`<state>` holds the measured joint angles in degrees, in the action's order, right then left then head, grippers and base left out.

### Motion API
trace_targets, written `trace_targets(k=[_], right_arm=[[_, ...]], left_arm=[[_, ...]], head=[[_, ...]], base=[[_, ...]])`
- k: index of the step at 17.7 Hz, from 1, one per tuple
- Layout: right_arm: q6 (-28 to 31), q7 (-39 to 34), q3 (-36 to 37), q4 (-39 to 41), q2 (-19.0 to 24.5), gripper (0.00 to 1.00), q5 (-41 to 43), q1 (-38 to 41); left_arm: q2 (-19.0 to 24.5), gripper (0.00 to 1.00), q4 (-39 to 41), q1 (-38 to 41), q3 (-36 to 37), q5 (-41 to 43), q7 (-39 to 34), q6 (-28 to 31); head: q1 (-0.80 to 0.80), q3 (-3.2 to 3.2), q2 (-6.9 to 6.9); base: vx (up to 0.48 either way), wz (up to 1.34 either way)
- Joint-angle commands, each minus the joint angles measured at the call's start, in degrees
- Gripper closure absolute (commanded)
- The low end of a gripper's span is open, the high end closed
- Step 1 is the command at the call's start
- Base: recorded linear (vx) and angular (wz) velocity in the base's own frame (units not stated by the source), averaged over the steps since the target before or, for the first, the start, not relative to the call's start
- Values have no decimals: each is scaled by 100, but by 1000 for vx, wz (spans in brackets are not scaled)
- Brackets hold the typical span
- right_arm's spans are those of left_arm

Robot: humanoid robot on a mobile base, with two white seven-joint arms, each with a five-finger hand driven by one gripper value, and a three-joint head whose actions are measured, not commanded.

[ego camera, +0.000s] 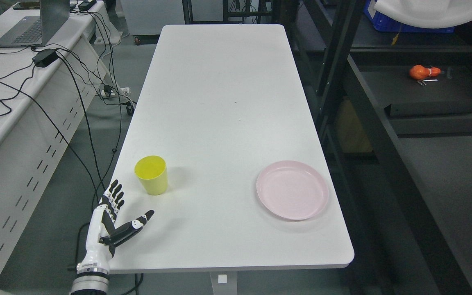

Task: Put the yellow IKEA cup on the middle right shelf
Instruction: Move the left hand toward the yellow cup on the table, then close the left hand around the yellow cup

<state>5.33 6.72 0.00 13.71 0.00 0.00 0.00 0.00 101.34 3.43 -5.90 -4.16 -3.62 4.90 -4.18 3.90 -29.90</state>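
The yellow cup stands upright near the left edge of the white table, its mouth facing up. My left hand hovers at the table's front left corner, just below and left of the cup, apart from it. Its fingers are spread and its thumb points right; it holds nothing. The dark shelf unit stands to the right of the table. My right arm is out of the picture.
A pink plate lies on the table's front right. An orange object sits on the dark shelf at the right. A desk with a laptop and several cables stands at the left.
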Motion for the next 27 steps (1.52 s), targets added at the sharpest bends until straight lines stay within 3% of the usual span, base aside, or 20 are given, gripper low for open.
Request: trace_targets(k=[1, 7, 14, 18, 27], right_arm=[[3, -4, -97, 0, -100, 1, 141, 79], [3, -4, -97, 0, -100, 1, 141, 79], [3, -4, -97, 0, -100, 1, 141, 79], [3, -4, -97, 0, -100, 1, 141, 79], [3, -4, -97, 0, -100, 0, 141, 79]], left_arm=[[100, 1, -36, -18, -447, -6, 28, -41], [100, 1, -237, -61, -447, -268, 1257, -568], [100, 1, -308, -70, -789, -296, 1162, -43], [105, 1, -992, -614, -1132, -296, 1241, -33], [246, 1, -1370, -1115, -439, -279, 1646, -59]], head=[[0, 0, 0], [0, 0, 0], [0, 0, 0], [0, 0, 0], [0, 0, 0]], base=[[0, 0], [0, 0], [7, 7], [14, 11], [12, 3]])
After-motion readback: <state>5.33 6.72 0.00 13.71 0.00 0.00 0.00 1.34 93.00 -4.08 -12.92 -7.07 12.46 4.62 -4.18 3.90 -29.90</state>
